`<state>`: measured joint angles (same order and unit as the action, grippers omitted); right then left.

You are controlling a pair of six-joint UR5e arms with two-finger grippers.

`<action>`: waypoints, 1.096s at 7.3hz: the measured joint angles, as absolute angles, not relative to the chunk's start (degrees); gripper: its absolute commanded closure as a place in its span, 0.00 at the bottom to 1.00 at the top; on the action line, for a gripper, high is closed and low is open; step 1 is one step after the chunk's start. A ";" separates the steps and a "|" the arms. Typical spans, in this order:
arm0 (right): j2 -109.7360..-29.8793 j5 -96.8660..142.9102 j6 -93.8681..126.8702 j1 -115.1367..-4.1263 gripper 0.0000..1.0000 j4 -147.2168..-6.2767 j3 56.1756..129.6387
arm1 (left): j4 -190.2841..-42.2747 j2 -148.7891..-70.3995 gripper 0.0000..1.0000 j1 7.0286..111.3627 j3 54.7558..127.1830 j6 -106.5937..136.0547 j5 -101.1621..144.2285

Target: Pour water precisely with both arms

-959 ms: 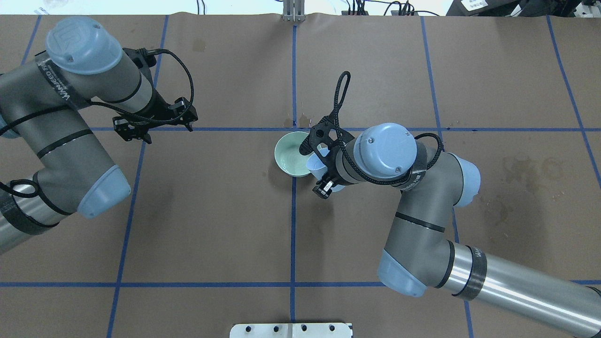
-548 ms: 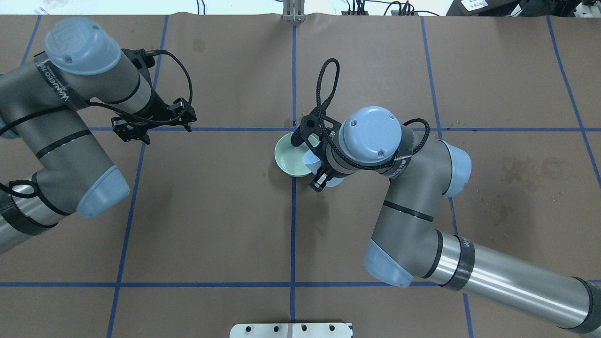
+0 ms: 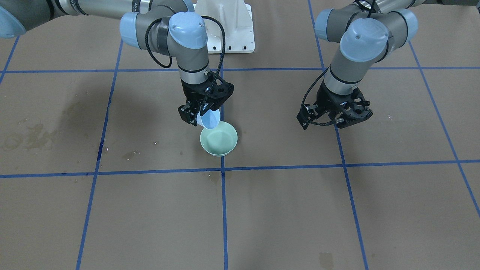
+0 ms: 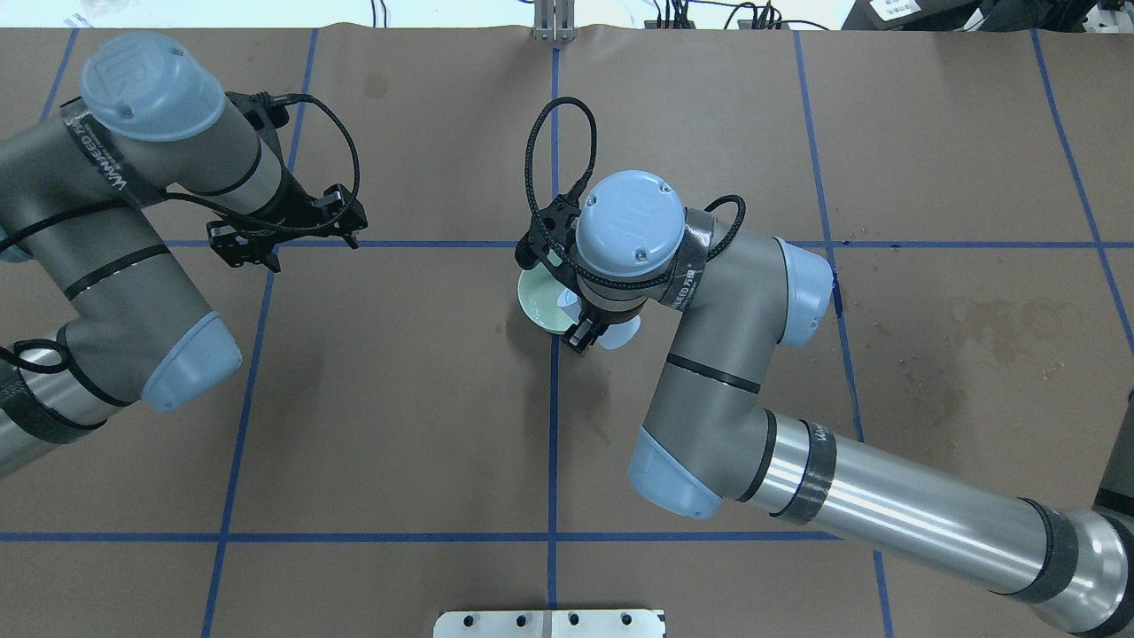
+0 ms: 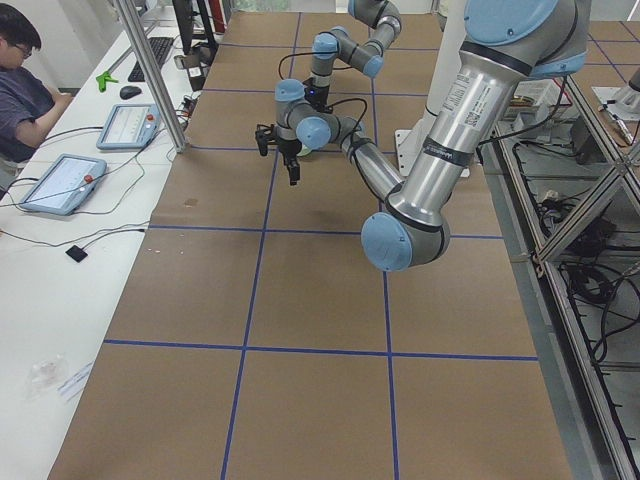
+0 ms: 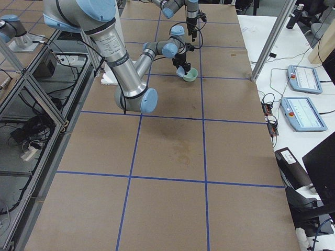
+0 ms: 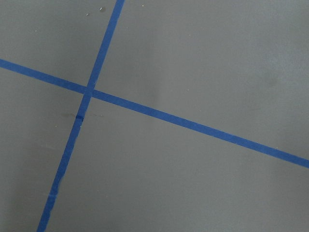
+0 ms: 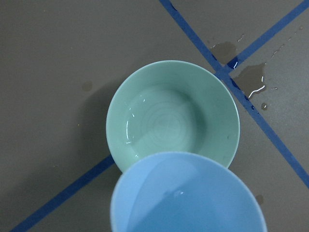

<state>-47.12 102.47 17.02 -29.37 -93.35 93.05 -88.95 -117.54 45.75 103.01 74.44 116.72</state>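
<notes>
Water (image 8: 159,128) low in bottom of green bowl (image 8: 215,104), seen only as faint rings + sheen, right below right gripper (image 3: 197,113) and a little fwd of its jaws, not btwn them. More wet as small shiny puddles (image 8: 251,78) on table (image 3: 281,210), at blue tape (image 3: 224,210) crossing just beside bowl. No stream visible btwn blue cup (image 8: 188,198) and bowl; whether any liquid left in cup, cannot tell. Cup clamped in right jaws, closed onto its wall, tipped w/ mouth toward bowl, lip over bowl's robot-side rim; contact w/ rim, cannot tell. Bowl upright on centre tape line, just robot-side of crossing. Right arm (image 4: 709,372) bent over the spot, gripper and wrist covering part of bowl + cup in overhead view. Well apart, on robot's left, left gripper (image 3: 352,117) hovering over bare paper near another tape crossing, jaws apart, nothing btwn them; left wrist cam: only tape cross + table. Left arm (image 4: 133,221) folded back toward table edge. White pedestal (image 3: 225,33) at robot base. Dark blotchy stains (image 3: 26,137) on paper further to robot's right.
</notes>
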 measured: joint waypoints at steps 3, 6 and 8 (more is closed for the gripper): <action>-43.56 103.66 14.65 -29.74 1.00 -99.42 90.52 | -88.95 -117.30 0.00 45.79 103.01 74.44 116.72; -42.42 103.85 12.05 -29.98 1.00 -103.49 90.04 | -88.94 -117.25 0.00 45.79 103.01 74.44 116.72; -41.93 104.26 10.86 -30.17 1.00 -105.77 90.00 | -88.94 -117.28 0.00 45.79 103.01 74.44 116.72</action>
